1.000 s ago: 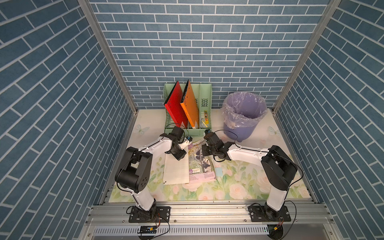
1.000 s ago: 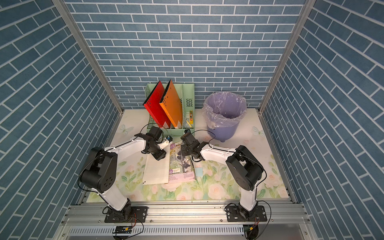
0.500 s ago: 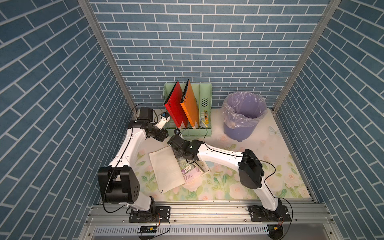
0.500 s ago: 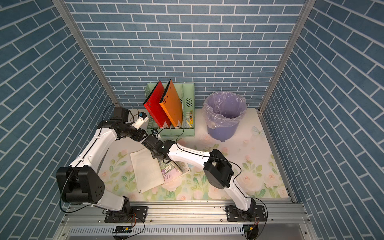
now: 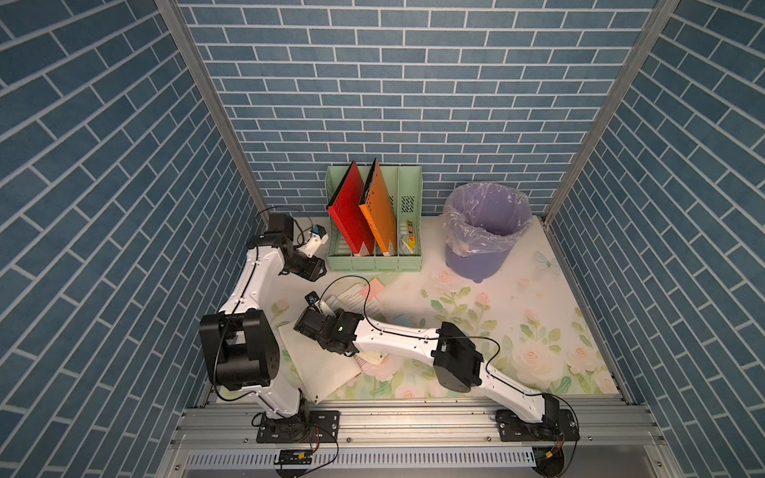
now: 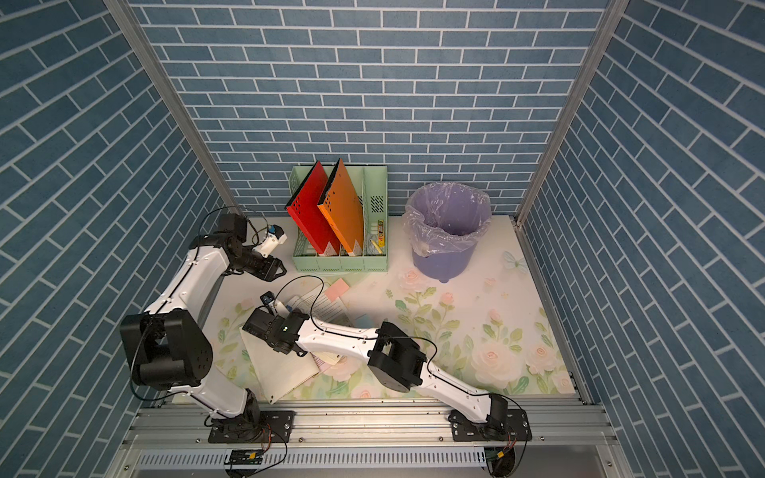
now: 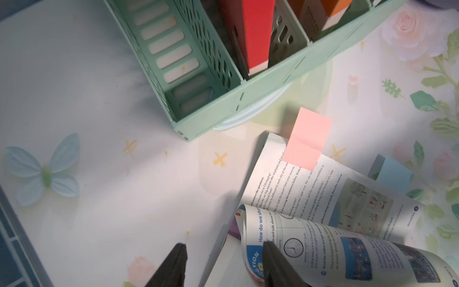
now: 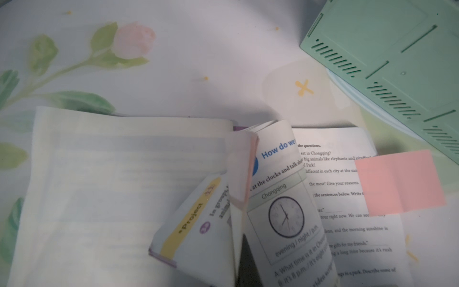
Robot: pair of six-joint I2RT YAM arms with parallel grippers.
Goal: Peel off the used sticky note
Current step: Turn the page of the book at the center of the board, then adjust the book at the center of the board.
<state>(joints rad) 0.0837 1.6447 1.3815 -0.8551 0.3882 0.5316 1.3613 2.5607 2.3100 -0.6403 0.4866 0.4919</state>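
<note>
Right hand (image 5: 301, 327) near sticky note (image 5: 371, 287)

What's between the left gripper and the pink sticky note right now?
The open book: a curled-up page, then the flat printed page whose edge carries the pink sticky note. The left wrist view shows this; the left gripper is open, empty.

Floral table (image 5: 517, 289) carrying green file rack (image 5: 372, 265), standing just beside left gripper (image 7: 224, 244); open book (image 5: 327, 368) lying under right gripper (image 5: 299, 327); purple bin (image 5: 476, 260) sitting well apart from both grippers.
</note>
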